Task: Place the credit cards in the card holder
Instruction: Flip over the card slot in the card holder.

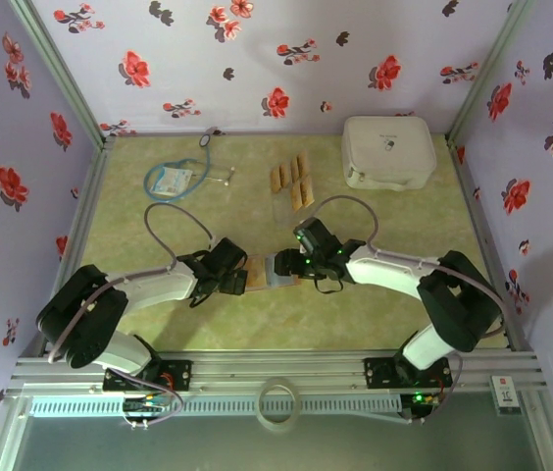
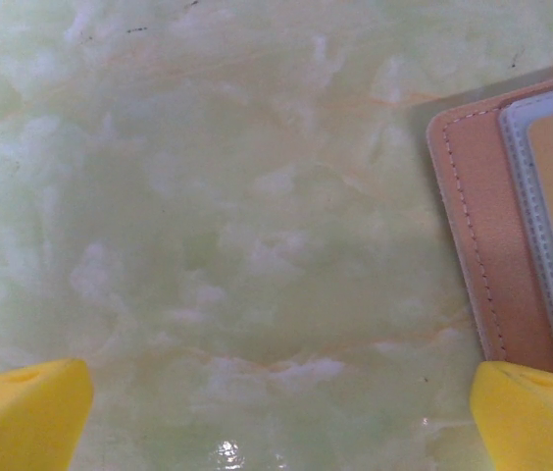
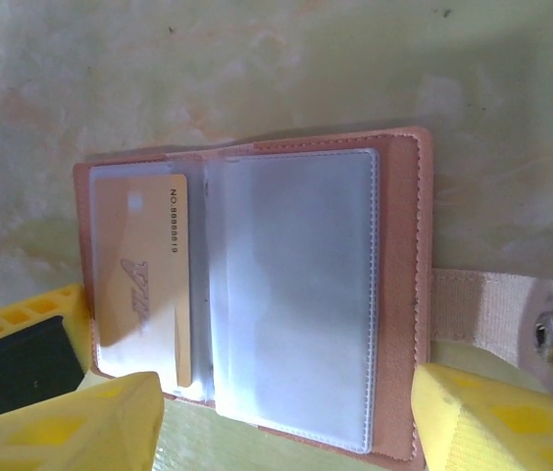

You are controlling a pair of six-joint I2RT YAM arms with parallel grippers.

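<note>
Right wrist view: the card holder (image 3: 401,294) lies open on the green marbled table (image 3: 257,69) — pinkish-brown stitched leather, clear plastic pockets (image 3: 296,304), one tan card (image 3: 144,275) tucked inside. Right gripper (image 3: 286,432) straddles it; whether it pinches is unclear. Left gripper (image 2: 276,412) is spread wide beside it. Loose credit cards (image 1: 292,182) lie farther back.

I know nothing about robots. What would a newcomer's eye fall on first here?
Probably the red-flowered walls around the green table, then the open card holder at its middle, one card already tucked in a clear pocket. Behind it lie loose credit cards, with a blue-tubed stethoscope back left and a white case back right.
</note>
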